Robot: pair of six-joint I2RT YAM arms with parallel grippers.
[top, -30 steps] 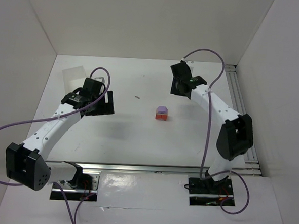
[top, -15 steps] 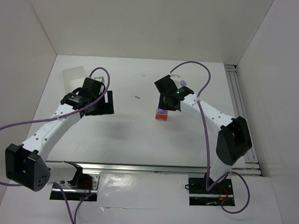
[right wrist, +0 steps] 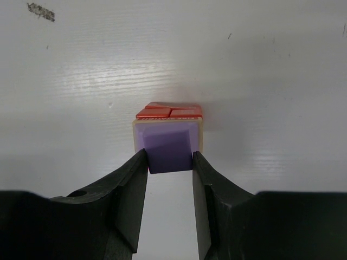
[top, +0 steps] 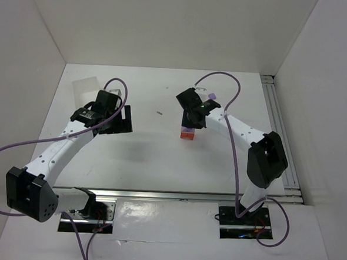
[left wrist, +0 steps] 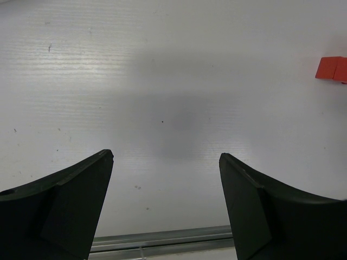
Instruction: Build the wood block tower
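The wood block tower (top: 187,134) stands mid-table: red-orange blocks (right wrist: 169,112) at the bottom and a pale tan-edged, lilac-faced block (right wrist: 142,132) on top. My right gripper (top: 191,123) hangs right over it, shut on a small lilac cube (right wrist: 169,153) held between the fingertips (right wrist: 169,158) directly above the tower top. I cannot tell whether the cube touches the block below. My left gripper (top: 116,119) is open and empty (left wrist: 165,158) over bare table to the left. The tower's red-orange base (left wrist: 332,69) shows at the right edge of its view.
A translucent white plastic box (top: 84,89) sits at the back left behind the left arm. A tiny dark speck (top: 160,112) lies between the arms. A metal rail (top: 278,121) runs along the table's right side, and another (top: 169,196) along the near edge.
My right arm has swung left from the back right and come down over the tower with the lilac cube in it. The left arm has not moved.
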